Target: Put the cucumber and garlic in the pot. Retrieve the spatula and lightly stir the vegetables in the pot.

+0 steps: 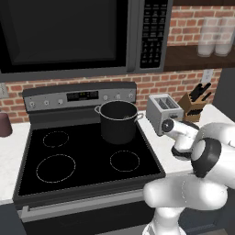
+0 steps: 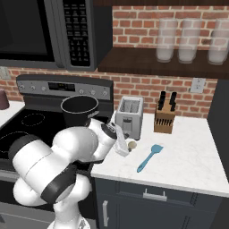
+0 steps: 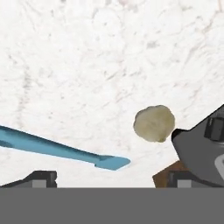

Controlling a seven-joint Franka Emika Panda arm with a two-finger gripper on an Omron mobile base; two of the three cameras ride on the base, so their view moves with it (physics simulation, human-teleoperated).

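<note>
Our jaws stand spread wide and hold nothing above the white marbled table (image 2: 192,165). The small beige garlic bulb (image 3: 154,123) lies at about four o'clock of centre in the hand view, close to the boxy silver toaster (image 3: 205,148). The slim light-blue spatula (image 3: 57,148) lies at eight o'clock. The deep dark-grey stockpot (image 1: 118,121) waits on the black stove (image 1: 87,160). Closing off-centre, we risk pinching the toaster's corner or rolling the round bulb away.

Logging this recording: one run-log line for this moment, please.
gripper: open, above counter | garlic: on counter by toaster | spatula: on counter, untouched | pot: on stove
</note>
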